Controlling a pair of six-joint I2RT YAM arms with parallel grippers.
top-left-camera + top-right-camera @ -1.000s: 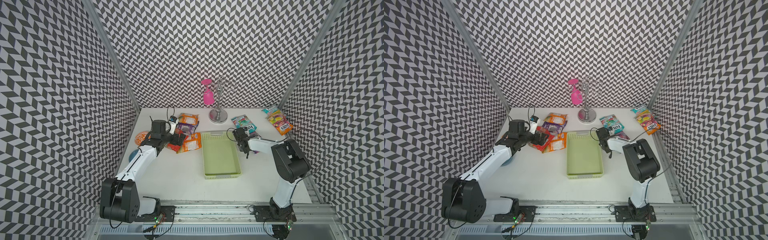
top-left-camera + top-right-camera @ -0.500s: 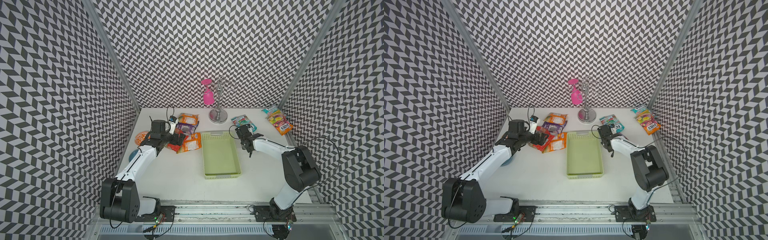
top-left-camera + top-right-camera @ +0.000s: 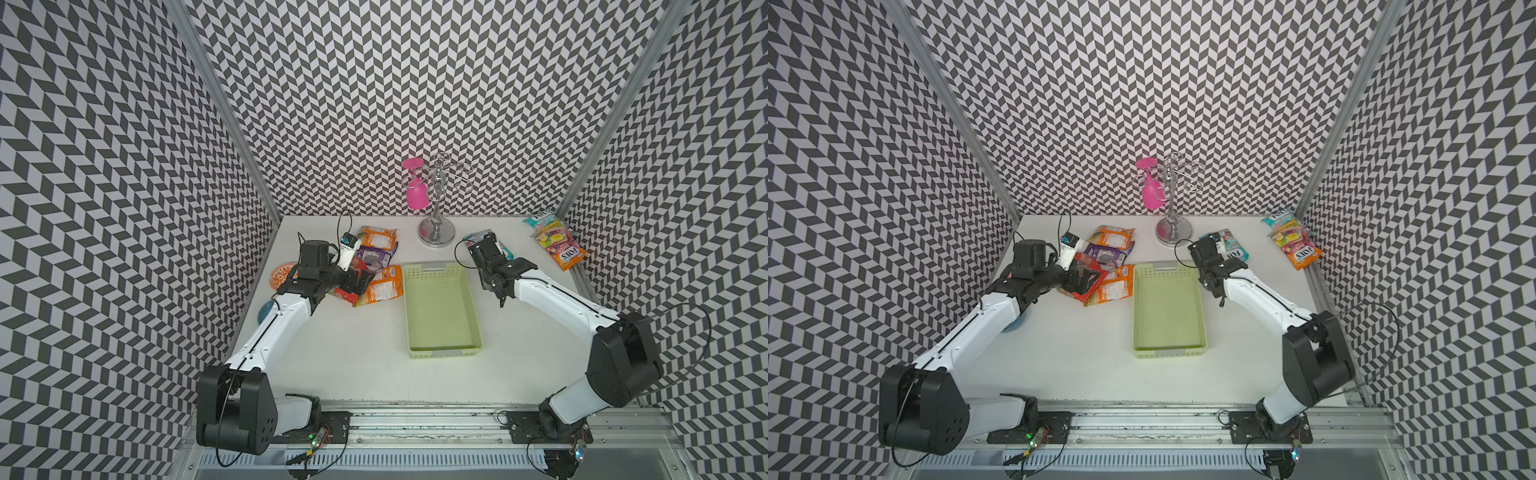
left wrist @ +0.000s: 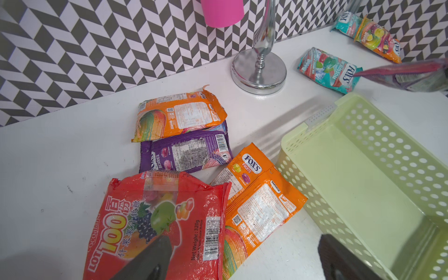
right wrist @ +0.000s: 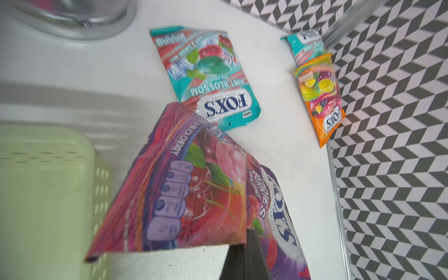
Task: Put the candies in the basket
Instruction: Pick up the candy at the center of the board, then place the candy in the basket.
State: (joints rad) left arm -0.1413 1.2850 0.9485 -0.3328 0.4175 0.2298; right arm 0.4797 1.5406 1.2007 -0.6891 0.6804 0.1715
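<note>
Two robot arms worked among candy bags beside an empty green basket on a white table.

The right gripper was clenched on one edge of a pink and purple berries bag, which hung lifted just beside the basket's far corner. The left gripper hovered with its jaws spread wide over a large red bag, holding nothing. The other bags lay flat on the table, none in the basket. The bags looked light, floppy and slippery, with loose sweets that would shift, so a pinch on a flat sealed edge seemed safest. Only the right wrist view showed the held bag clearly. In both top views the arm hid it, but those views showed that the basket was empty.
</note>
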